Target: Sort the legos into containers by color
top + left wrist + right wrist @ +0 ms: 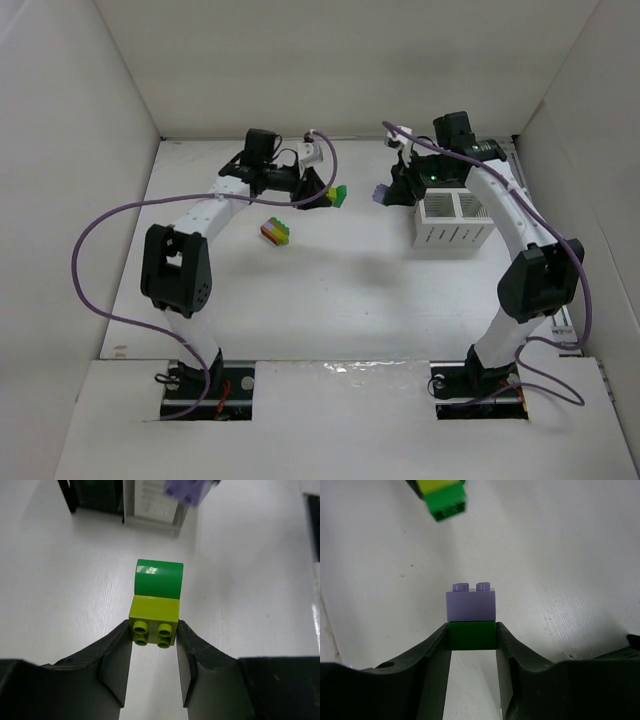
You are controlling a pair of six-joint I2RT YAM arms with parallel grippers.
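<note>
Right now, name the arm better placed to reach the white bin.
Right. The right pincer grips a purple-and-green stack beside the white bin; the left pincer holds a lime-and-green stack farther off.

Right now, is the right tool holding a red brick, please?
No, the right tool clamps a dark green brick with a purple brick joined to it.

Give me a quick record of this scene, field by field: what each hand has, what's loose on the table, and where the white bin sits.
Left hand: shut on a lime brick, with a green brick joined to its far end
Right hand: shut on a dark green brick, with a purple brick joined to it
Loose on table: one multicoloured stack, nearer the left arm
White bin: two compartments, on the table beside the right arm
</note>
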